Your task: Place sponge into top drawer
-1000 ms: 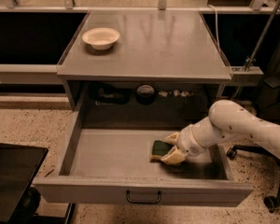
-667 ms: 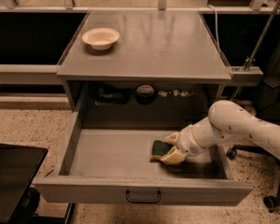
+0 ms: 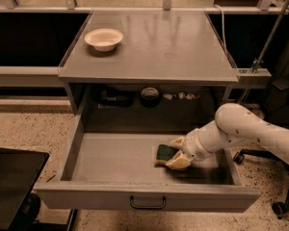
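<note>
The sponge [image 3: 164, 151], dark green on top with a sliver of yellow along its lower edge, sits inside the top drawer [image 3: 144, 196], low down and right of centre, towards the front. I cannot tell whether it rests on the drawer floor or hangs just above it. The claw [image 3: 172, 153] is opening around it. The two tan fingers [image 3: 178, 162] stand apart on either side of the sponge, one at the far edge and one at the near edge.

The white arm [image 3: 250, 129] reaches in from the right, passes over the drawer's right wall and slopes down to the claw.

The drawer is pulled fully out towards the camera. Its grey floor is bare around the sponge, and its flat front panel carries a small dark bar handle [image 3: 148, 203] at the centre. Behind the drawer, a shadowed recess under the counter [image 3: 173, 47] holds a few dark, indistinct items [image 3: 149, 95].

On the grey counter above, a white bowl [image 3: 103, 38] stands upright near the far left corner, well apart from the sponge.

A flat black object [image 3: 12, 182] lies at the lower left, beside the drawer front, on a speckled floor [image 3: 33, 129]. A dark caster [image 3: 278, 208] shows at the lower right.
</note>
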{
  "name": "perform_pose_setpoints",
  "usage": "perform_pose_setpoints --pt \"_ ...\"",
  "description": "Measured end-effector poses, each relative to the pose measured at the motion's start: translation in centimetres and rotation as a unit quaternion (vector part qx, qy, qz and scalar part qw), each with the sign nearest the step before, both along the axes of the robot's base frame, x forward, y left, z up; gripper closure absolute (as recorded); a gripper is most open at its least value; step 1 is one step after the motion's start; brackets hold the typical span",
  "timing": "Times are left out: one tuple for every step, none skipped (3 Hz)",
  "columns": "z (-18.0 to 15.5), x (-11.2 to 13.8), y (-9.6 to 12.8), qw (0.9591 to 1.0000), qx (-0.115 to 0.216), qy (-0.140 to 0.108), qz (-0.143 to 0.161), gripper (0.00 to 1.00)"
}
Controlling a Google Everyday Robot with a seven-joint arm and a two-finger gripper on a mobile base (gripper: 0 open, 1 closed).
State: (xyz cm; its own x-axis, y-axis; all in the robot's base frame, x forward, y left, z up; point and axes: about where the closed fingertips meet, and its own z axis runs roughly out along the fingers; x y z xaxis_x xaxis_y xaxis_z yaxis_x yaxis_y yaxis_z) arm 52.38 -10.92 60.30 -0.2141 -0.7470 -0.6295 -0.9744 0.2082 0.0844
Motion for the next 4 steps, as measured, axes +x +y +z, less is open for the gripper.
perform_pose_setpoints --pt "0.0 0.0 0.0 1.0 0.0 0.0 0.0 0.35" --pt "0.0 0.0 0.0 1.0 0.0 0.0 0.0 0.12" --pt "0.0 0.0 0.01 1.0 0.0 0.0 0.0 0.0" --pt "-0.01 0.0 0.01 1.0 0.0 0.0 0.0 0.0"
